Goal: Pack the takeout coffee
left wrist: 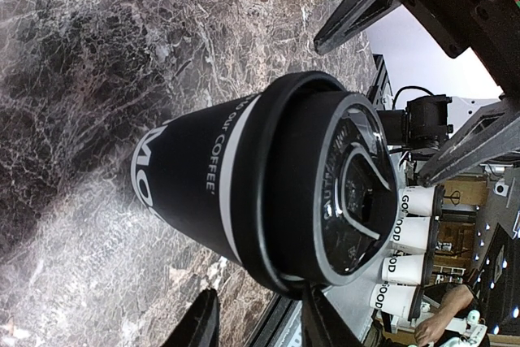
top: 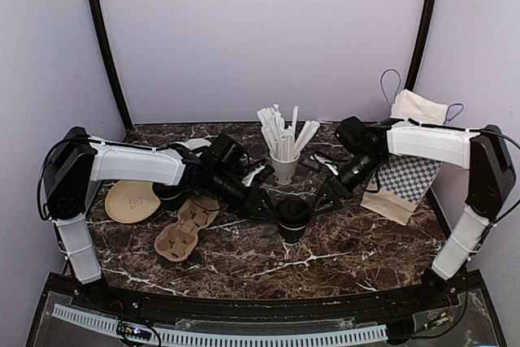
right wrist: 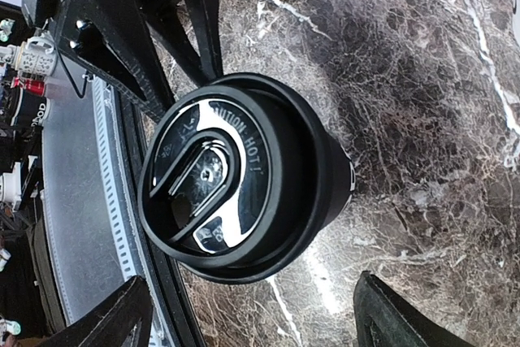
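The takeout coffee (top: 292, 219), a black paper cup with a black lid, stands upright on the marble table (top: 244, 270) between my two arms. It fills the left wrist view (left wrist: 244, 193), white lettering on its side. My left gripper (top: 266, 207) sits at the cup's left. Its fingers stand partly apart (left wrist: 260, 318), one fingertip (left wrist: 321, 318) right by the lid's rim, and marble shows between them. My right gripper (top: 312, 188) is at the cup's right and spread wide. In its wrist view the lidded cup (right wrist: 244, 201) lies just ahead of the open gripper (right wrist: 252, 310), untouched.
A white cup of straws (top: 284, 166) stands just behind the coffee. A cardboard cup carrier (top: 185, 229), a beige paper disc (top: 132, 201) and a stack of black cups (top: 171, 194) lie to the left. A checkered paper bag (top: 406, 176) stands at the right.
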Controlling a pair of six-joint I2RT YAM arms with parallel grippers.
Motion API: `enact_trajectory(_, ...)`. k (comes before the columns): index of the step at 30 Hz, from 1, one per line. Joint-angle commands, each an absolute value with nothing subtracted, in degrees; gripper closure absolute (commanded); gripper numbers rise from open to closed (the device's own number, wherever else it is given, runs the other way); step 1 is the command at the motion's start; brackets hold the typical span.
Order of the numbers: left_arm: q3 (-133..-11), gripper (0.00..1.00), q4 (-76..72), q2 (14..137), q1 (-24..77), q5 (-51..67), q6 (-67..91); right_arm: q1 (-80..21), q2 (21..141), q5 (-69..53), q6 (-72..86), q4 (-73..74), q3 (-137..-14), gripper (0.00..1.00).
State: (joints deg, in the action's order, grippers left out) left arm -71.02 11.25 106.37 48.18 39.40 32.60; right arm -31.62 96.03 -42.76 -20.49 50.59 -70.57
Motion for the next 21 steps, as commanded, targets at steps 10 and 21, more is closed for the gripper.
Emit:
enact_trajectory(10,-69.5,0.64,16.9,107.5,48.6,32.8,31.7,-35.8,99.0,-41.7,-19.9,48.4,-73.4,0.13)
enact_trajectory(21,-69.4,0.64,17.1,107.6,48.6,32.7,31.3,-36.1,101.0,-32.5,-16.2,43.8,-71.5,0.26)
